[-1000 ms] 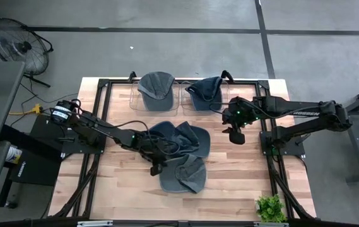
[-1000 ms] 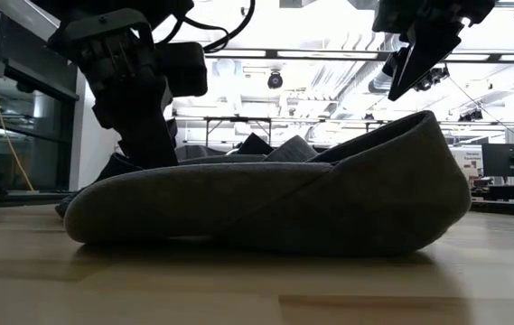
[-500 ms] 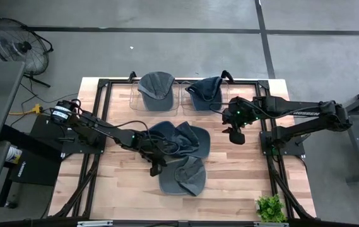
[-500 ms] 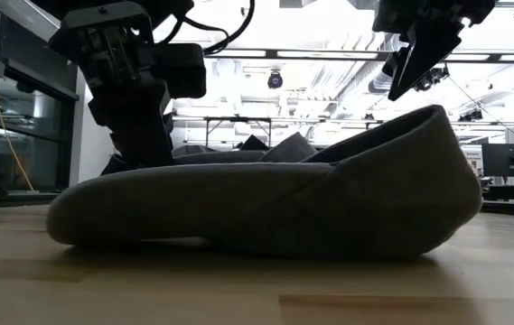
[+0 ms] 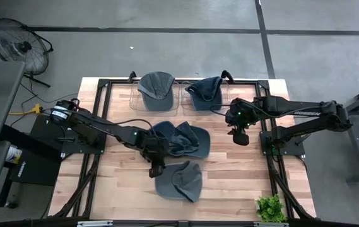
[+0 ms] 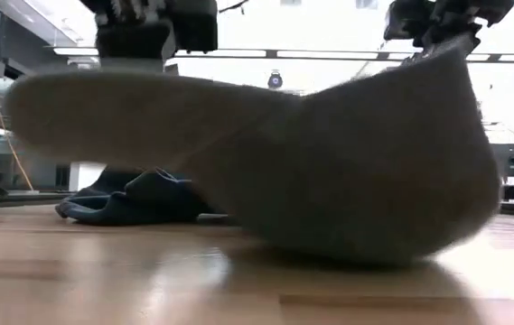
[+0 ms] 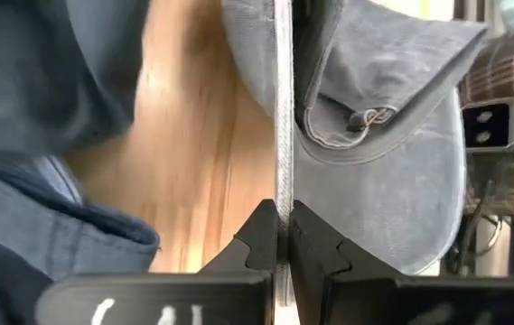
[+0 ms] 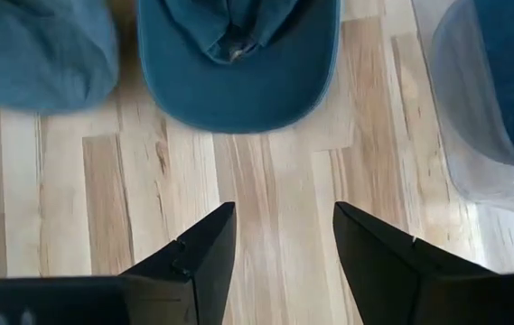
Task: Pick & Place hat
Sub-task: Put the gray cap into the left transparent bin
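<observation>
Left gripper (image 5: 156,168), at table centre, pinches the brim of a grey cap (image 5: 179,182), which lies at 6 o'clock of the cap pile (image 5: 180,139). Right gripper (image 5: 240,137), fingers part open, hovers at 3 o'clock of the pile.

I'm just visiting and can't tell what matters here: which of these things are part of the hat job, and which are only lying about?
Part of the job:
- grey hat, pinched by its brim in the left claw
- pile of blue hats on the table
- two clear bins, a hat in each
- right claw, open, waiting above bare wood

Just lying about:
- small green plant
- floor fan
</observation>
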Available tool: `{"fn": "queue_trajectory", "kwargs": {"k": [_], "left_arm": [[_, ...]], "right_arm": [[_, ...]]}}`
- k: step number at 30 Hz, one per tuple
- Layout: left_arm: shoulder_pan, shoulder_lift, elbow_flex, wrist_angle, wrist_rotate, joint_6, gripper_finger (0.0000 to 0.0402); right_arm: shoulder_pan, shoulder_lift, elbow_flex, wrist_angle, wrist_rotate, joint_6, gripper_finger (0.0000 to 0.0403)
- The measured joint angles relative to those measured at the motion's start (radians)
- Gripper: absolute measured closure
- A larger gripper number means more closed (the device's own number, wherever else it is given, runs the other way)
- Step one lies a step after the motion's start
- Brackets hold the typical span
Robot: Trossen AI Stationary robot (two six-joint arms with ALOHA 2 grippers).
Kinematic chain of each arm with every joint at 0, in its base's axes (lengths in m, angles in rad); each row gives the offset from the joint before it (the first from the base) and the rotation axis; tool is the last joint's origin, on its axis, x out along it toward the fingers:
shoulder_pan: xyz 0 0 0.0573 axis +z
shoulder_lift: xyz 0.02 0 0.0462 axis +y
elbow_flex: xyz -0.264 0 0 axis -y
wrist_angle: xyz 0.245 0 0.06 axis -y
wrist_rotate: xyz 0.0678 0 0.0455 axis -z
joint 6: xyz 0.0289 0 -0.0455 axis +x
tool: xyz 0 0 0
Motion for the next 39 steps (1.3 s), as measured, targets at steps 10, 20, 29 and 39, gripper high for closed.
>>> {"fn": "queue_trajectory", "kwargs": {"k": [10,20,29,39], "left_arm": [[0.0,-0.135,0.02,-0.072,-0.28,-0.066,0.0396],[0.0,-0.279,0.024,-0.107,-0.671,-0.138,0.0396],[0.0,-0.334,0.023,-0.067,-0.972,-0.161,0.0396],[0.0,-0.335,0.022,-0.02,-1.193,-0.162,0.0396]], "right_arm": [[-0.002,-0.088,0.0,0.074,-0.001,-0.005,0.0224],[-0.002,-0.124,0.0,0.221,0.001,0.031,0.023],[-0.002,-0.123,0.0,0.403,0.015,0.149,0.0224],[-0.002,-0.122,0.0,0.527,0.088,0.409,0.0221]]}}
